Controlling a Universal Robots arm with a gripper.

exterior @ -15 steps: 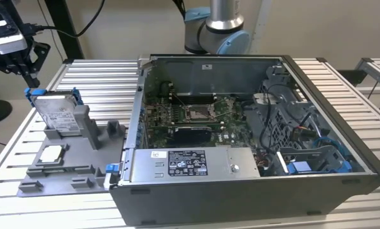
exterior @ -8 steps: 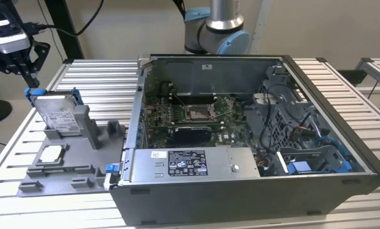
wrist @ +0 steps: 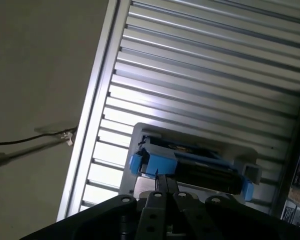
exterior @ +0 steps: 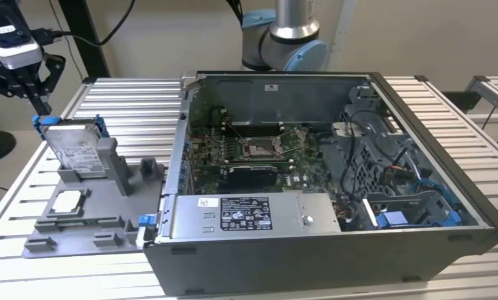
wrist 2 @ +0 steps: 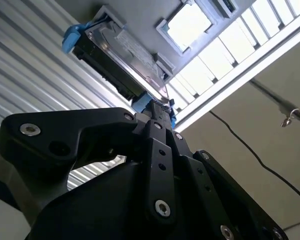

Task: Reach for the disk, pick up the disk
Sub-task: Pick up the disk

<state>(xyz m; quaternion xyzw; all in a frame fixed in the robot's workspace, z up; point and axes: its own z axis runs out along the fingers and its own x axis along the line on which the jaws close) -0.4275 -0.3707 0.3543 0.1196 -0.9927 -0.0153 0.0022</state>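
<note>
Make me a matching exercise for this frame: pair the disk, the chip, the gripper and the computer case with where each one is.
Things:
1. disk
2. chip
3. gripper
4. computer case

Places:
A. lying flat in a recess of the grey holder
B. standing up in the grey holder
C. open on top, on the exterior view's right
D. at the disk's upper blue corner, on the exterior view's left

Pairs: 1-B, 2-A, 3-D, 4-C
</note>
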